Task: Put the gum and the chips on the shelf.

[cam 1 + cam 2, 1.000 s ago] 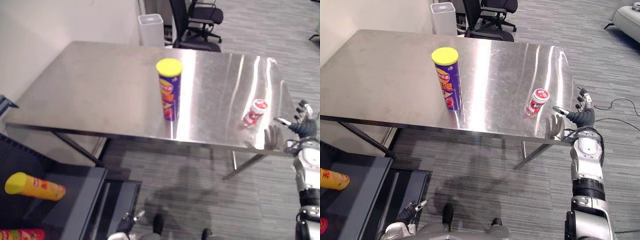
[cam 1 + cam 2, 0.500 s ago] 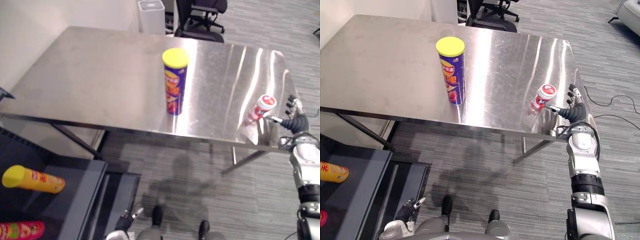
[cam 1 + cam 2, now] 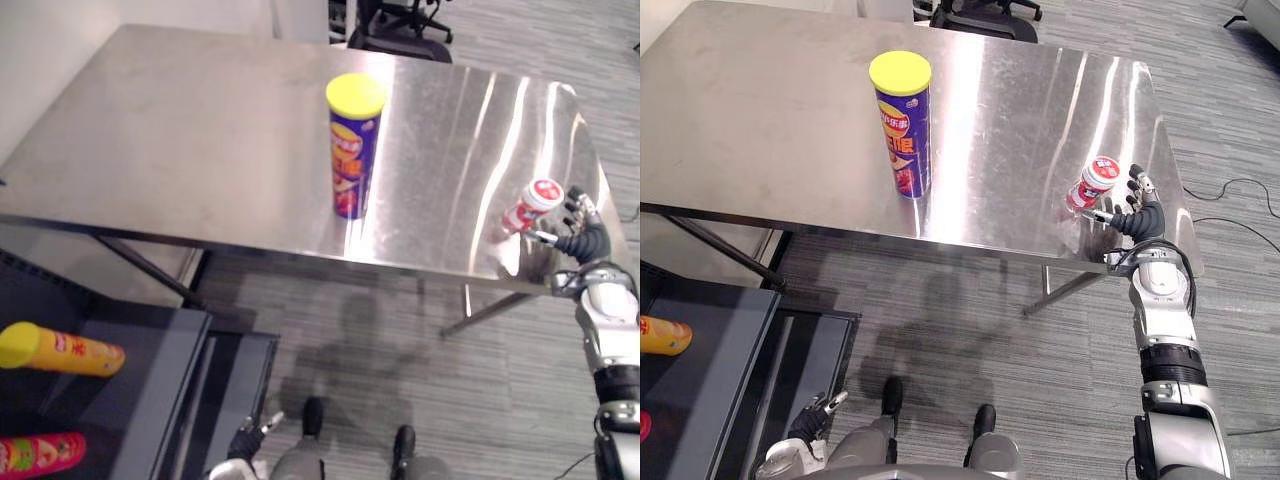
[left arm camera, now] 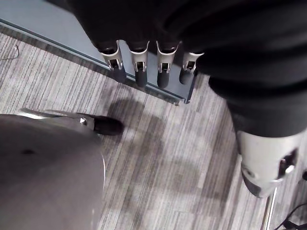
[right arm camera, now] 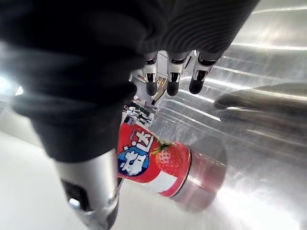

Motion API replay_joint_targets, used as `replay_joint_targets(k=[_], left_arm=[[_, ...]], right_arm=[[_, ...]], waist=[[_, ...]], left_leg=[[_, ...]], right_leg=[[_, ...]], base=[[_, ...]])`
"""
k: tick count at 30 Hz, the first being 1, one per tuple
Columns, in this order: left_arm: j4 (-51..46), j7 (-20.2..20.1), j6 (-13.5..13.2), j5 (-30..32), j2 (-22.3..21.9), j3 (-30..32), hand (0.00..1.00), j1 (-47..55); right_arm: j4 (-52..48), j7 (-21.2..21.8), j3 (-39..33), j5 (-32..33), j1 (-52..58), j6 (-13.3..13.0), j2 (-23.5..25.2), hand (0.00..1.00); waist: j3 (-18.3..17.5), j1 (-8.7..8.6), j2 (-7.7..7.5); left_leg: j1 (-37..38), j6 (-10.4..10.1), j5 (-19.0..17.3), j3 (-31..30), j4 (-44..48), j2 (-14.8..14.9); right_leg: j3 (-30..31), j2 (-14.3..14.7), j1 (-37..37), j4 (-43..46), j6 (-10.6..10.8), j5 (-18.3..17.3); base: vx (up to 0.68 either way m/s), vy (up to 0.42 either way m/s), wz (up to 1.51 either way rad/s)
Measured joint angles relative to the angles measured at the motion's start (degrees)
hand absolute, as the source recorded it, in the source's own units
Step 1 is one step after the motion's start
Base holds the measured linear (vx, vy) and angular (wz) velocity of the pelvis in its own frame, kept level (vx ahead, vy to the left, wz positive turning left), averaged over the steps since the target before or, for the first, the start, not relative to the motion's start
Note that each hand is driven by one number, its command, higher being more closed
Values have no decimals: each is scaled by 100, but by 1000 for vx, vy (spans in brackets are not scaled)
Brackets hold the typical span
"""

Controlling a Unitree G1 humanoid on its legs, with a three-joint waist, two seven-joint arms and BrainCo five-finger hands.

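A tall purple chips can [image 3: 352,150] with a yellow lid stands upright near the middle of the steel table [image 3: 180,130]. The small red-and-white gum jar [image 3: 1096,183] stands near the table's right front corner. My right hand [image 3: 1140,218] is open right beside it on its right, fingers straight. In the right wrist view the gum jar [image 5: 153,163] sits between the thumb and the fingers [image 5: 171,81], with nothing closed round it. My left hand [image 3: 808,428] hangs low over the floor, its fingers [image 4: 139,72] straight and holding nothing.
A dark shelf unit [image 3: 150,400] stands at the lower left, below table height. A yellow can [image 3: 60,350] and a red can [image 3: 40,452] lie on it. An office chair [image 3: 400,20] stands behind the table's far edge.
My right hand has come down from beside the table's front right corner to the gum jar. The camera has shifted; the can and jar have stayed put.
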Motion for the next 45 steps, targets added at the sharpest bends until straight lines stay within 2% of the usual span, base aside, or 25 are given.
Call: replay_joint_targets(k=[12, 23, 27, 31, 32, 45], left_arm=[[-21, 45, 0, -52, 81, 7, 0, -8], [-14, 127, 7, -173, 101, 71, 0, -9], [-14, 138, 8, -172, 101, 98, 0, -9], [-6, 158, 19, -171, 100, 103, 0, -5], [-5, 161, 20, -171, 100, 103, 0, -5], [-3, 169, 30, -171, 116, 105, 0, -1]], right_arm=[[29, -31, -2, 88, -196, 1, 3, 0], [34, -142, -19, 266, -457, 1, 3, 0], [37, -184, -30, 297, -483, 1, 4, 0], [94, -252, -32, 371, -637, 1, 50, 0], [132, -262, -32, 439, -680, 1, 50, 100], [186, -277, -31, 506, -729, -1, 64, 100]], waist=[[153, 36, -38], [287, 152, -80], [308, 265, -108], [312, 281, -114], [314, 287, -118], [336, 294, -140]], left_leg=[[-181, -12, 50, 18, 0, -4], [-292, -14, 96, 10, 0, -33], [-296, 11, 116, 5, 0, -38], [-317, 22, 137, -23, 0, -38], [-317, 23, 137, -25, 0, -37], [-361, -20, 108, -51, -1, -9]], right_leg=[[-8, 18, -130, -108, -29, 52], [-31, 18, -206, -175, -29, 49], [-51, 18, -202, -175, -28, 50], [-97, 14, -200, -174, -28, 50], [-98, 14, -200, -174, -29, 51], [-130, 34, -223, -173, -30, 53]], base=[[-3, 3, -1], [0, 0, 0], [5, 2, 1], [11, 4, 5], [0, 0, 0], [0, 0, 0]])
